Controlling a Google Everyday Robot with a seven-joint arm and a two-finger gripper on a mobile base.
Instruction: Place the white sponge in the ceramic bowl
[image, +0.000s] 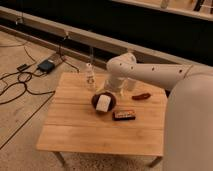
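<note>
The white sponge (102, 104) lies in the dark maroon ceramic bowl (95, 100), which stands near the middle of the wooden table (75, 130). My gripper (112, 90) hangs from the white arm just behind and to the right of the bowl, well above its far rim. The sponge looks free of the gripper.
A clear bottle (90, 77) stands at the table's back edge, left of the gripper. A flat black rectangular object (123, 115) lies right of the bowl in front. A red object (141, 96) lies at the right. Cables and a dark box (46, 65) are on the floor at left.
</note>
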